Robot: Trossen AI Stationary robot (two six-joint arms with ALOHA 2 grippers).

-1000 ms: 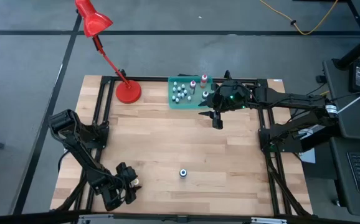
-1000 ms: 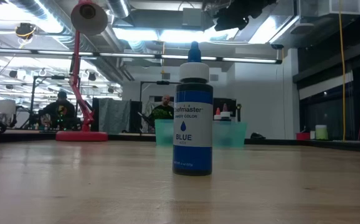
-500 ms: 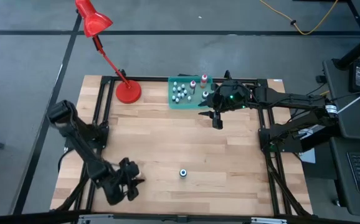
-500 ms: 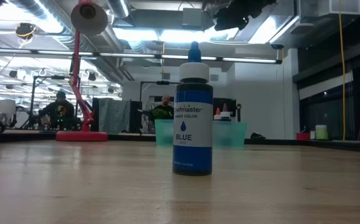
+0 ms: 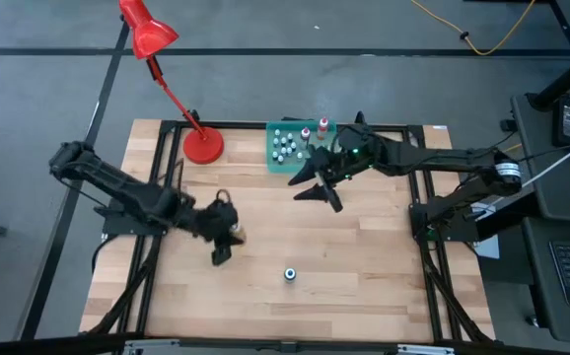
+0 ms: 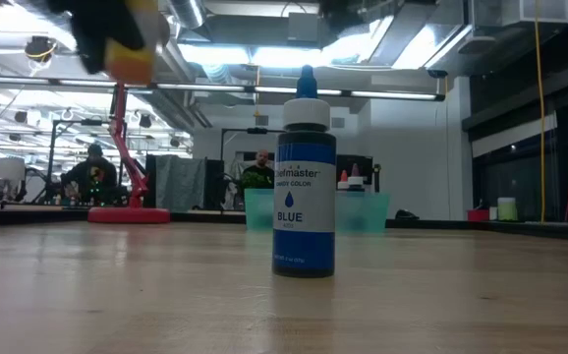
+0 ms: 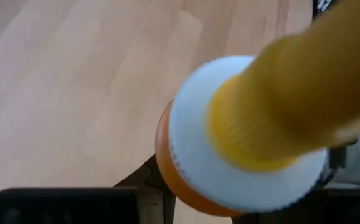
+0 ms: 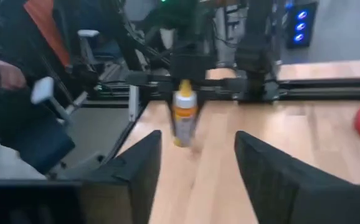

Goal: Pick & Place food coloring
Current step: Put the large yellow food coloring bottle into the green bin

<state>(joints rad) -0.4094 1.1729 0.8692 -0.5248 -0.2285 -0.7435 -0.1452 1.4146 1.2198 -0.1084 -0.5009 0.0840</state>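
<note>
A small food coloring bottle [image 7: 242,155] with a yellow cap, white collar and orange body sits in my left gripper [image 5: 228,237], above the table's middle left. The right wrist view shows it too, as the bottle [image 8: 184,118] under the left arm. A blue bottle [image 5: 290,273] stands upright on its base near the front edge, and its label [image 6: 304,197] reads BLUE. My right gripper [image 5: 317,197] hovers open just in front of the teal tray [image 5: 275,166], which holds several small bottles. My left gripper pinches the bottle's orange body [image 7: 167,168] between its two fingers [image 7: 136,193]. The fingers come from above, and the yellow cap points back toward the wrist. The bottle is about upright and lifted clear of the table.
A red desk lamp stands with its base [image 5: 203,145] at the far left, beside the tray. Black frame rails run along the table's left, right and far edges. Bare wood lies between the blue bottle and the tray.
My left gripper has risen from the table's near left corner and swung toward the middle, carrying the yellow-capped bottle clear of the wood. My right gripper has moved a little toward the left and near edges, away from the tray, and its fingers stand wider apart.
</note>
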